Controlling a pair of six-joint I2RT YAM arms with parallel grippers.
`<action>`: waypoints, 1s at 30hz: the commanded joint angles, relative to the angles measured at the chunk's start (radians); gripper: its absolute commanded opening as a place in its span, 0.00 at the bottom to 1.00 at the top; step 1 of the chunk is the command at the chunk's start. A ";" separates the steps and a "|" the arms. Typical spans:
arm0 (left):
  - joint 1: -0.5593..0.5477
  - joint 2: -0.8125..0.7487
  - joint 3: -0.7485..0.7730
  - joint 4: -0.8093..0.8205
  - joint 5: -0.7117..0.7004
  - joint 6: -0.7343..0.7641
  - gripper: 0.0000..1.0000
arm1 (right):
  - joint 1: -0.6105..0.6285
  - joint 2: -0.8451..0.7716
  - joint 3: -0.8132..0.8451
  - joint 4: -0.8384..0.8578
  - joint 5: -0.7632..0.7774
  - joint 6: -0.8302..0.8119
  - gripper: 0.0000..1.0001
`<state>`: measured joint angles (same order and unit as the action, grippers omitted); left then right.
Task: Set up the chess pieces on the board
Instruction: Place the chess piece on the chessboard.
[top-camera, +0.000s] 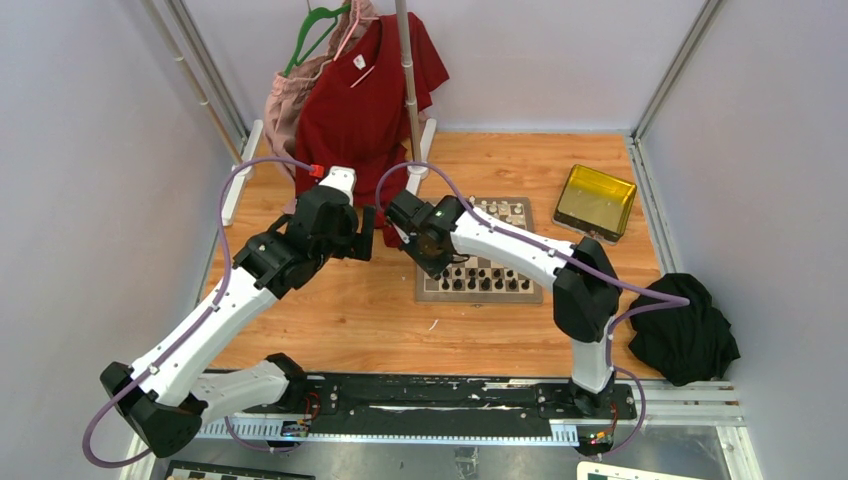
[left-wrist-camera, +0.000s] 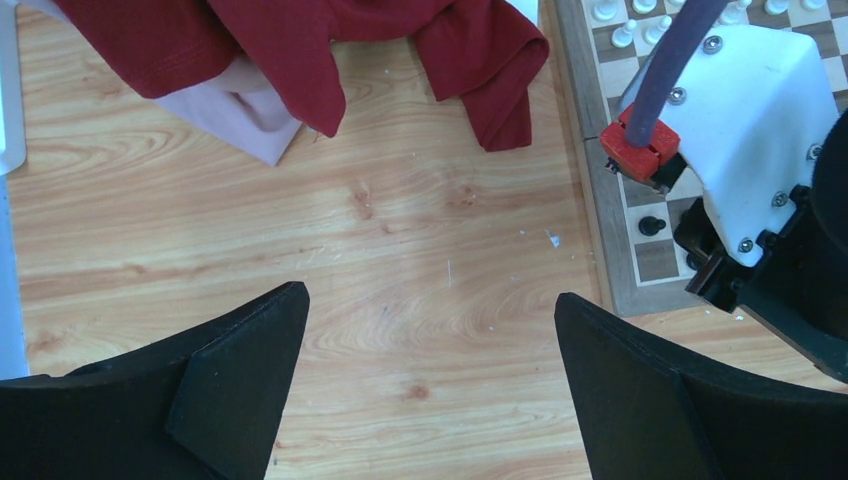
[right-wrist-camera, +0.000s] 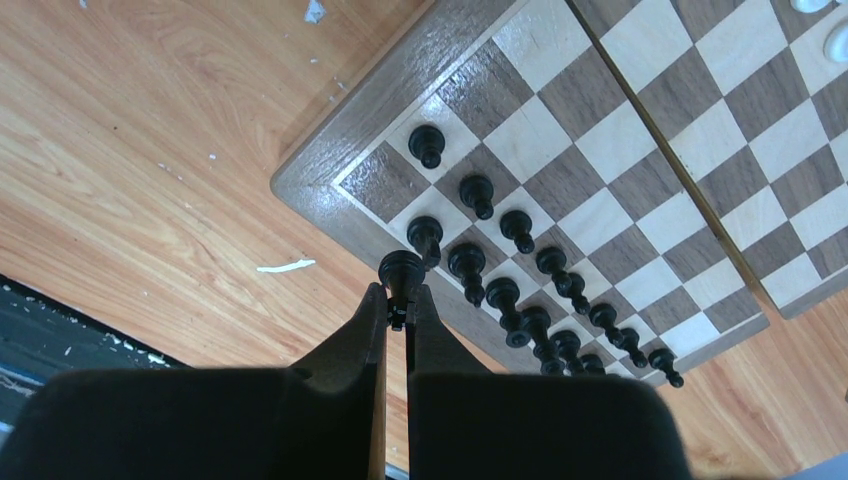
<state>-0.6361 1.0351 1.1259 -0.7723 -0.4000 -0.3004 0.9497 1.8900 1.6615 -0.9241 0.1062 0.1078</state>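
My right gripper (right-wrist-camera: 402, 302) was clamped on a small black piece (right-wrist-camera: 402, 268), which was pinched at the very tips of my fingers with its round base poking out beyond them. That piece hung over the wooden border of the board (right-wrist-camera: 350, 110), near one corner and just beside the endmost of the other black pieces (right-wrist-camera: 520, 300). These stood in two crowded rows along that edge. The held piece did not touch the board. The white pieces (right-wrist-camera: 835, 40) stood on the far side, well apart from my grip. My left gripper (left-wrist-camera: 430, 300) hung with its jaws spread wide and nothing between them, over bare desk (left-wrist-camera: 300, 200) beside the board, near a red shirt (left-wrist-camera: 400, 30).
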 joint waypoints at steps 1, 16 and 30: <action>0.004 -0.014 -0.014 0.014 0.006 -0.017 1.00 | 0.017 0.029 0.017 0.028 0.008 -0.017 0.00; 0.004 0.001 -0.018 0.016 0.007 -0.015 1.00 | 0.015 0.097 -0.005 0.082 -0.017 -0.034 0.00; 0.003 -0.008 -0.035 0.017 0.013 -0.025 1.00 | 0.015 0.108 -0.068 0.127 -0.034 -0.023 0.00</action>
<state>-0.6361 1.0370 1.0981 -0.7723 -0.3870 -0.3111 0.9497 1.9854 1.6196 -0.8120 0.0776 0.0868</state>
